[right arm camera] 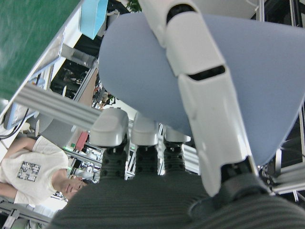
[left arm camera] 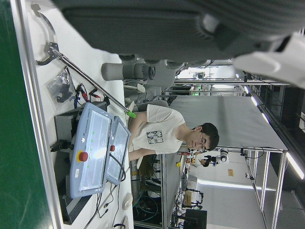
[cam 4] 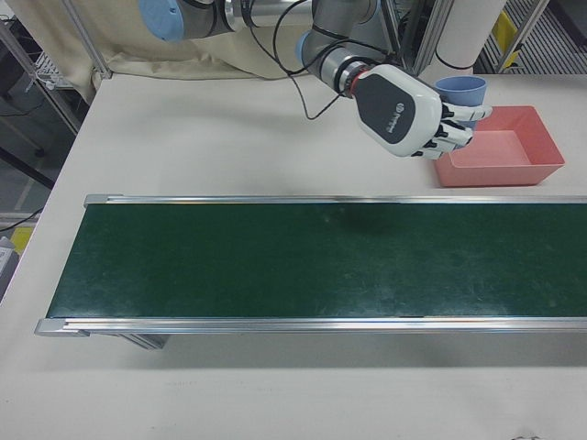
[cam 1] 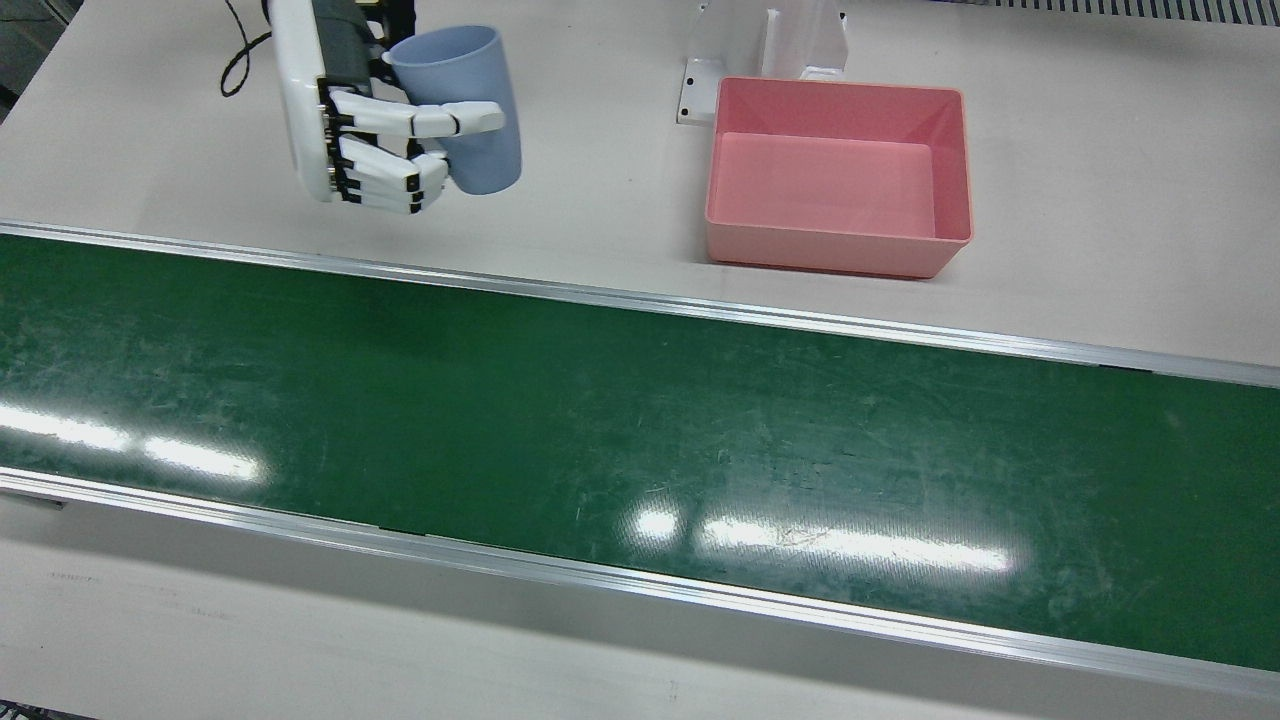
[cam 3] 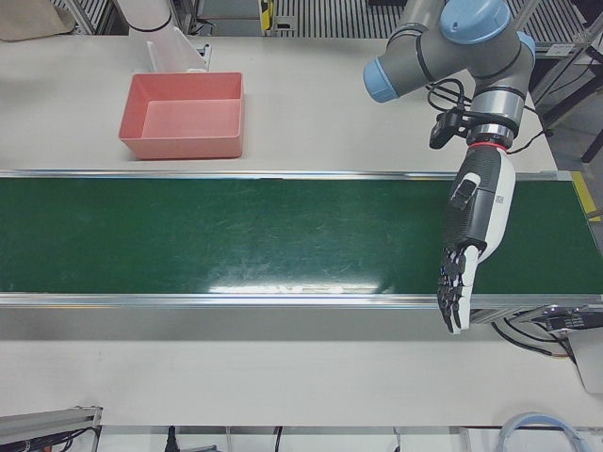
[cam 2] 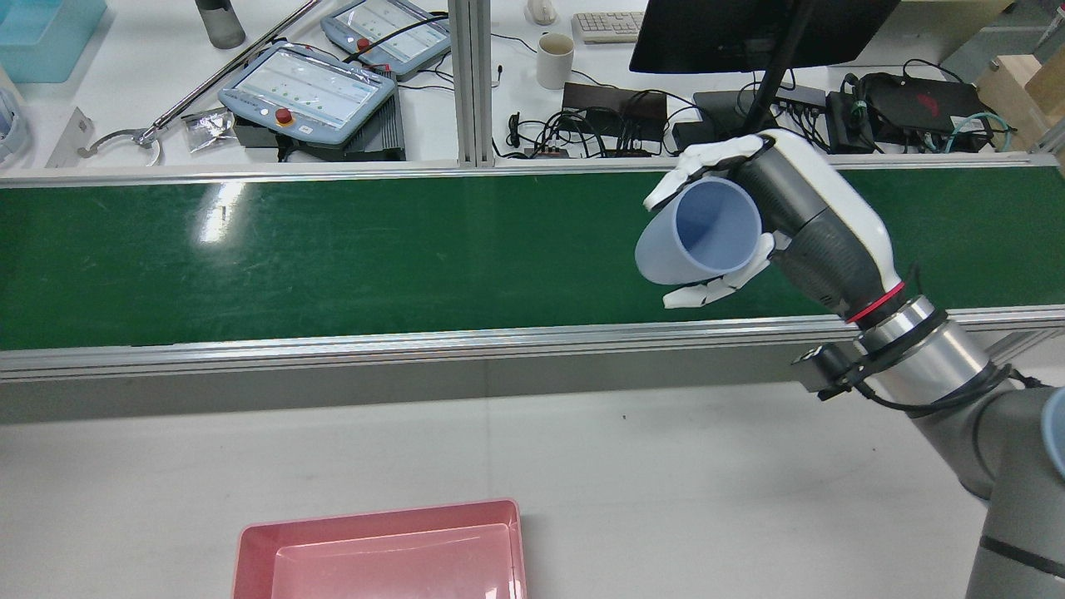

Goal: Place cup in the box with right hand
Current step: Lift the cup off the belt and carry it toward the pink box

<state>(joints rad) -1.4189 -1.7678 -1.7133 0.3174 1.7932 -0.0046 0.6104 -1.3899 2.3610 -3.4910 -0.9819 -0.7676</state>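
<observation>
My right hand (cam 1: pixel 370 130) is shut on a light blue cup (cam 1: pixel 460 110) and holds it in the air, tilted, over the white table on the robot's side of the belt. The rear view shows the hand (cam 2: pixel 799 216) with the cup's open mouth (cam 2: pixel 707 225) facing the camera. The right hand view shows fingers (right arm camera: pixel 200 95) wrapped around the cup (right arm camera: pixel 143 71). The pink box (cam 1: pixel 840 175) stands empty on the table, well to one side of the cup; it also shows in the right-front view (cam 4: pixel 504 151). My left hand (cam 3: pixel 471 245) is open and empty over the belt's operator-side edge.
The green conveyor belt (cam 1: pixel 600 430) runs the table's length between metal rails. A white bracket (cam 1: pixel 760 50) stands just behind the box. Teach pendants (cam 2: pixel 308 91), cables and a mug (cam 2: pixel 555 60) lie on the desk beyond the belt.
</observation>
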